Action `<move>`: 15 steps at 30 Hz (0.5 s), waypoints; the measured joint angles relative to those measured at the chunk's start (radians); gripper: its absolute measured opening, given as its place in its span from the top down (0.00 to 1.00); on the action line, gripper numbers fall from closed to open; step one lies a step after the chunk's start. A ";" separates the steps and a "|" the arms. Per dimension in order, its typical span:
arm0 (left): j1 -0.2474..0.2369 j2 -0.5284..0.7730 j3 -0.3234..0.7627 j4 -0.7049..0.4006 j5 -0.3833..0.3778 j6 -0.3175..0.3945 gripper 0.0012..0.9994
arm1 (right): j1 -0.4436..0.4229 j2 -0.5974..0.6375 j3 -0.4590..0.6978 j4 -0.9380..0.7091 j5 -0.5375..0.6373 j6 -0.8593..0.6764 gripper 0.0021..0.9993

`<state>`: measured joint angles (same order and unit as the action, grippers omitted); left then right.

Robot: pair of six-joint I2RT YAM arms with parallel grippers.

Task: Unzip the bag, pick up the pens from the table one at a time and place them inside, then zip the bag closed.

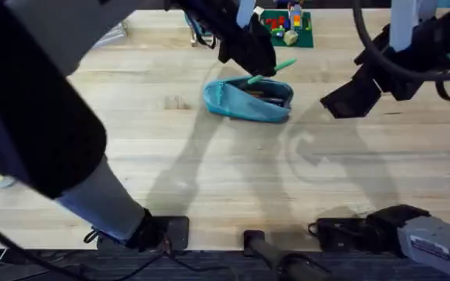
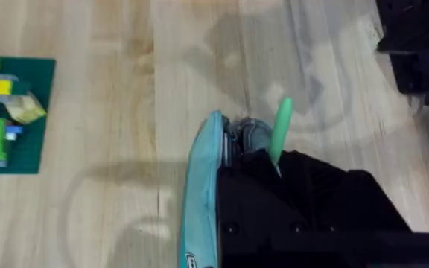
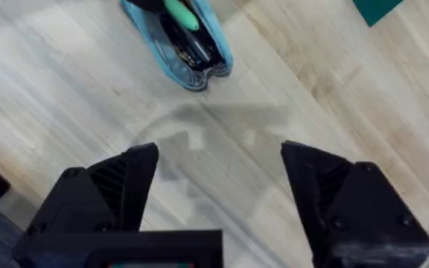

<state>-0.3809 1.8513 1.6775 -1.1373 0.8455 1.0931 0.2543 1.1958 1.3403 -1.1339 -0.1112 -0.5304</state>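
Green pen [image 1: 272, 69] half hidden in left pincer [image 1: 250, 56] above open bag [image 1: 248, 100]; right pincer [image 3: 218, 186] gapes empty.

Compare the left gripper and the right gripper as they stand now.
The left gripper is at the open bag, shut on the green pen, whose end sticks out above the opening. The right gripper is open, holds nothing, and hangs above bare table apart from the bag. Both have black fingers.

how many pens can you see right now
1 for sure: the green pen, held by the left gripper, sticking out of the open bag. Dark items inside may include another; cannot tell.
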 joint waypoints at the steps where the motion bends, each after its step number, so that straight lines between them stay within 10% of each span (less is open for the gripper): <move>1: 0.000 0.011 0.000 -0.001 0.000 0.000 0.96 | 0.000 0.000 0.000 0.000 0.000 0.000 0.00; 15: 0.000 0.119 0.000 -0.009 -0.030 0.000 0.96 | 0.000 0.000 0.000 0.000 0.000 0.000 0.00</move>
<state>-0.3809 1.9707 1.6775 -1.1467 0.8154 1.0927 0.2543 1.1961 1.3403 -1.1339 -0.1112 -0.5304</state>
